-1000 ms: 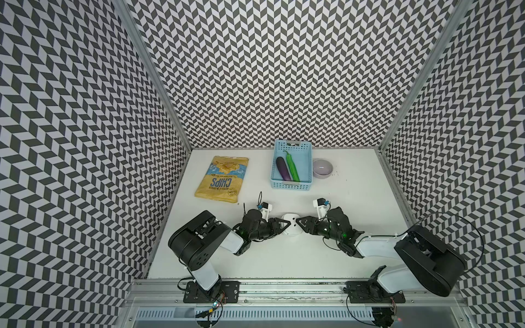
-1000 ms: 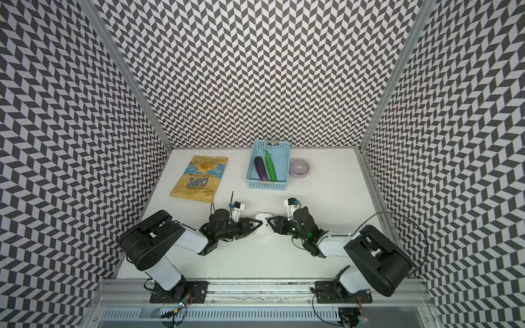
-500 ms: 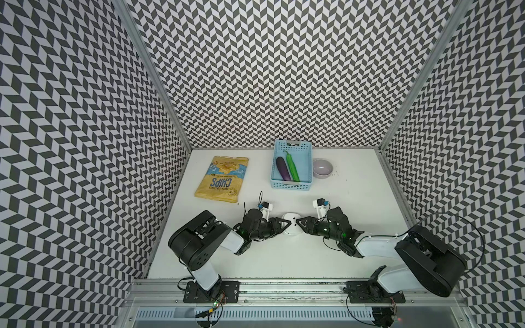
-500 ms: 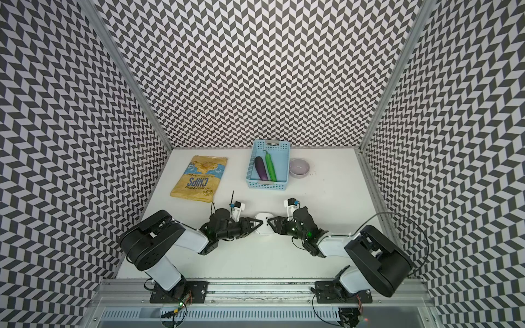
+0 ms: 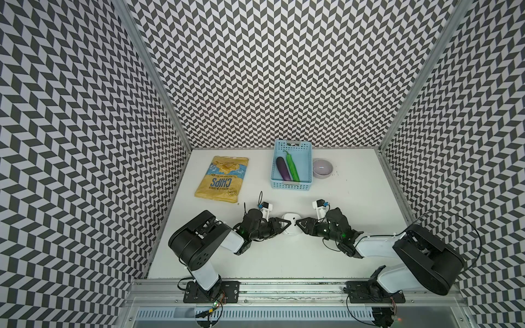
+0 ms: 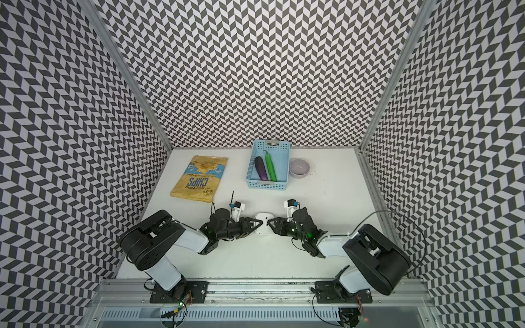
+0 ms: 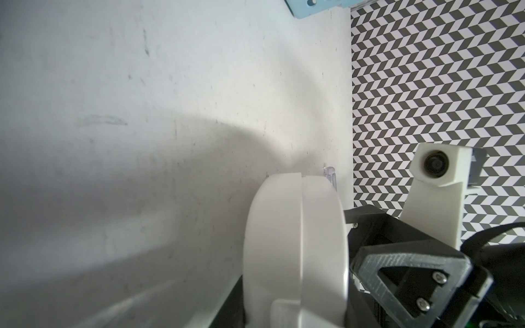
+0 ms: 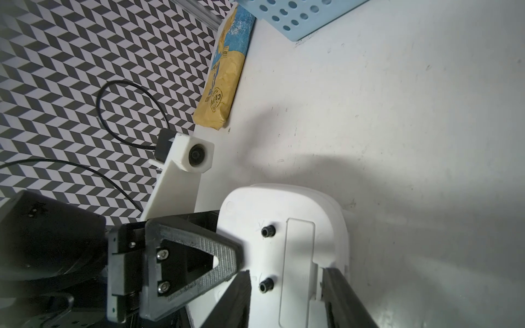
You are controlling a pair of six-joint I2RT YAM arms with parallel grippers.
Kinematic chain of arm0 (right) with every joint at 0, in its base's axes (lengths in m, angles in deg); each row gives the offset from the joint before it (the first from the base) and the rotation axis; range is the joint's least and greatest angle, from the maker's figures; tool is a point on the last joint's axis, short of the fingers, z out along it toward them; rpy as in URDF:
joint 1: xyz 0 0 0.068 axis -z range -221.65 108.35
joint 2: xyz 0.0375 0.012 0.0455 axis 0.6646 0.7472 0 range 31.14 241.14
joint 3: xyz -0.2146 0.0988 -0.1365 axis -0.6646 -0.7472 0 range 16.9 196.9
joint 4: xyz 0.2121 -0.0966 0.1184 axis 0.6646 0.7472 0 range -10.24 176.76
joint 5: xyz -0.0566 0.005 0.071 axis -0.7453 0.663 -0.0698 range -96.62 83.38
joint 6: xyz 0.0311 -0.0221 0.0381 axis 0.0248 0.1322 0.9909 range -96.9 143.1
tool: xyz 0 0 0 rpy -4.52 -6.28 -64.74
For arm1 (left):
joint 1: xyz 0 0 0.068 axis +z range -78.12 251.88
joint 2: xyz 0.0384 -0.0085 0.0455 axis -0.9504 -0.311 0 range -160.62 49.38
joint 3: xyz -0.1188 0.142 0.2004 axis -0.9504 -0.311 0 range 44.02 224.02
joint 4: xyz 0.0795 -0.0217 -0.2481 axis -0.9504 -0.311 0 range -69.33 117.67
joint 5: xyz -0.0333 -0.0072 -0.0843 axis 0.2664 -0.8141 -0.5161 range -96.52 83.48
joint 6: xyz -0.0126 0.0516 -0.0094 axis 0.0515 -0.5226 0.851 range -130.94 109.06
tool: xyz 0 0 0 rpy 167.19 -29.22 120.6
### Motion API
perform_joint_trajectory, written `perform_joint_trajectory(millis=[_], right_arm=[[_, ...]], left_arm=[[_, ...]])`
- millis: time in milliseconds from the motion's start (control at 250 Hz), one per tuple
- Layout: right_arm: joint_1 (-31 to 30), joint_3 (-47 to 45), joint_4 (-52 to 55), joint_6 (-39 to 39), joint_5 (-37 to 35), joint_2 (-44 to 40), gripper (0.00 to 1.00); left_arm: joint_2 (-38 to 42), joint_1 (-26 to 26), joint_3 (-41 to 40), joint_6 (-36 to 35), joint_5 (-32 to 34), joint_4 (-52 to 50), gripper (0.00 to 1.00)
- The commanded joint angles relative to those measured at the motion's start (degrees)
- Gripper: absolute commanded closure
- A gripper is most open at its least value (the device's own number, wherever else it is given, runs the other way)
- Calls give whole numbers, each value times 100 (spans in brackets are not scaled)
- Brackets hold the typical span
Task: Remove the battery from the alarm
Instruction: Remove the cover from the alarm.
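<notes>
with left gripper pinching alarm, lower centre in both top views, close spread right gripper gently on battery cover.

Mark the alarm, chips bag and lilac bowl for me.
alarm (image 5: 292, 229), in a top view, on its upward-facing white side.
chips bag (image 5: 223, 179), in a top view, middle of the yellow front.
lilac bowl (image 5: 322, 167), in a top view, on the inside floor.

right gripper: edged a little further in over the back of the alarm, from its right side.
right jaws: drawn slightly closer together, one on either side of the cover on that back.
</notes>
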Motion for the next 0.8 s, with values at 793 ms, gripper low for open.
perform_joint_trajectory(millis=[793], right_arm=[[165,-156,-986,902,1197,-489,54]], left_arm=[[75,-76,175,-279,92,-181,100]])
